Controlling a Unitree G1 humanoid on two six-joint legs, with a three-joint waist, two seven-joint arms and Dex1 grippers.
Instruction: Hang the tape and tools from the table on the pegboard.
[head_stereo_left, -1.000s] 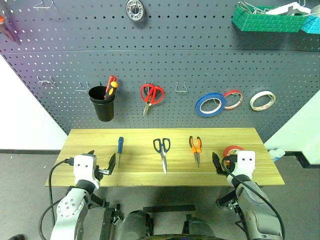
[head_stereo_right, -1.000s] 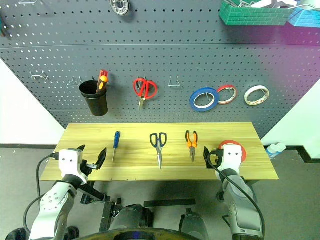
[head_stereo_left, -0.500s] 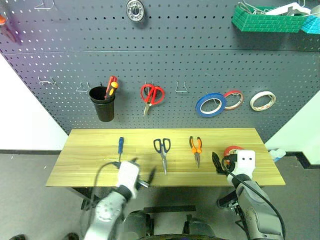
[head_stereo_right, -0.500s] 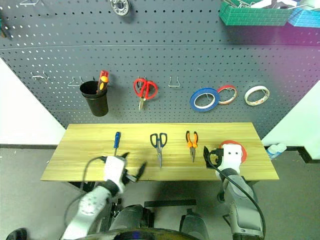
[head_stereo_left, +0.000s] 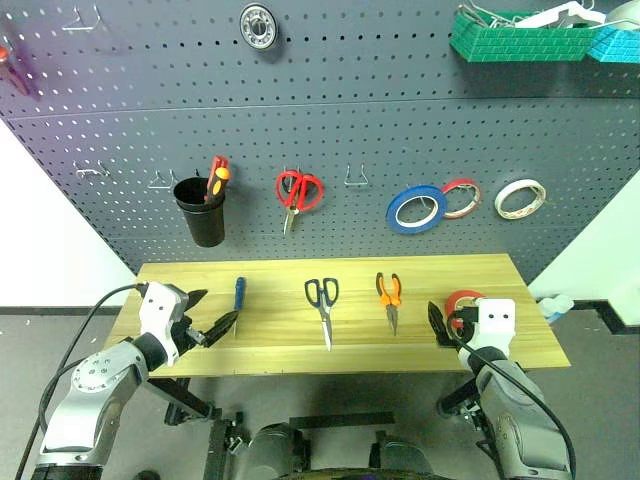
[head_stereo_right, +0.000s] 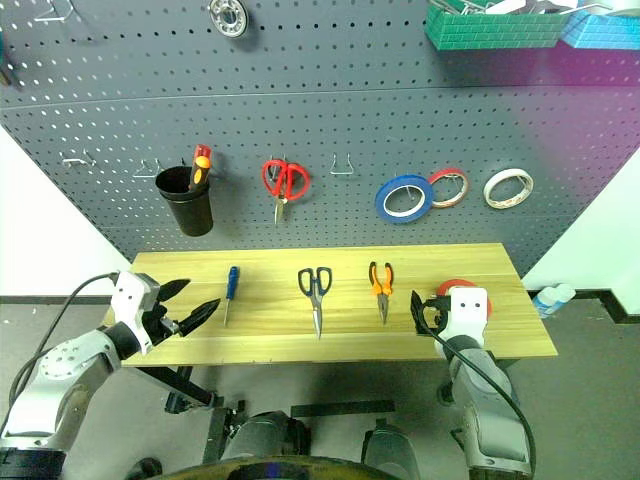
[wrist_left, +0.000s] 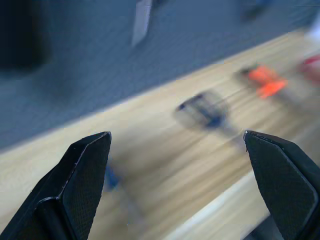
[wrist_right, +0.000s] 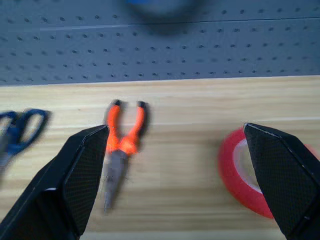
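Fig.: Tools in a row on table (head_stereo_left: 180, 345), nothing hung yet.
L gripper (head_stereo_left: 207, 323) wide, empty, screwdriver (head_stereo_left: 239, 295) at its 1 o'clock; R gripper (head_stereo_left: 447, 326) wide, empty, tape (head_stereo_left: 463, 300) at its 1 o'clock—likely staged for pickup.

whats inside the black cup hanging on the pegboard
A red-handled tool and a yellow-orange-and-black-handled one stand in the black cup on the pegboard, their handles sticking out above the rim. The cup wall covers their lower ends and anything deeper inside.

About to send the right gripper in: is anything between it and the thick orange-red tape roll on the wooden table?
Nothing visible. The open right gripper faces the orange-red tape roll over bare light wooden table; the orange-and-black pliers lie off to the side.
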